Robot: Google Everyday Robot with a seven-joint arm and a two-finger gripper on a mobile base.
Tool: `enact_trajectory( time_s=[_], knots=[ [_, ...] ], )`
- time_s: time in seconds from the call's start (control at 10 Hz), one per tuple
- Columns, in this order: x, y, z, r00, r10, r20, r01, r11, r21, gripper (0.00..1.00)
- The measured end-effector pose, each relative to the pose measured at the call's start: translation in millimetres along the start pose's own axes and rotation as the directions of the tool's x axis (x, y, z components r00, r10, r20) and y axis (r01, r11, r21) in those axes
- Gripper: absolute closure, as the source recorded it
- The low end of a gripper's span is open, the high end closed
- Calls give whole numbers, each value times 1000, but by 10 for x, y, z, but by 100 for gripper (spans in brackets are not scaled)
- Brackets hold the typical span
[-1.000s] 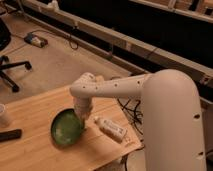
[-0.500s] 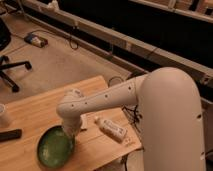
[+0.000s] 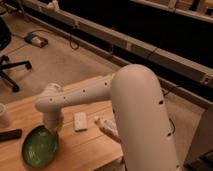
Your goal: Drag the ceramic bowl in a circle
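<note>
Glossy green round ceramic bowl (image 3: 40, 145) near front-left edge of wooden counter (image 3: 95, 150). Tool (image 3: 53, 128) at bowl's upper-right rim, fully closed, apparently pinching rim. Risk: slipping off glossy rim, or dragging bowl over counter edge on too wide a circle.

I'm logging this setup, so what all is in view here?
bowl: one, green, table's front left, under the tool
block: one, white, mid-table
bottle: one, white, lying right of the block
dark object: one, black, table's left edge
table: one, light wood
chair: one, black, floor at left
arm: one, white, reaching left
tool: one, shut, at the bowl's far rim
</note>
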Motion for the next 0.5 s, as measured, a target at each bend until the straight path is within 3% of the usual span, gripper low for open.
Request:
enact_trajectory(
  time_s=[0.3,0.5],
  knots=[
    [480,470,-256,999,15,-50,-15,1000,7,100],
    [597,859,-427,994,70,-79,-71,997,-6,100]
  ],
)
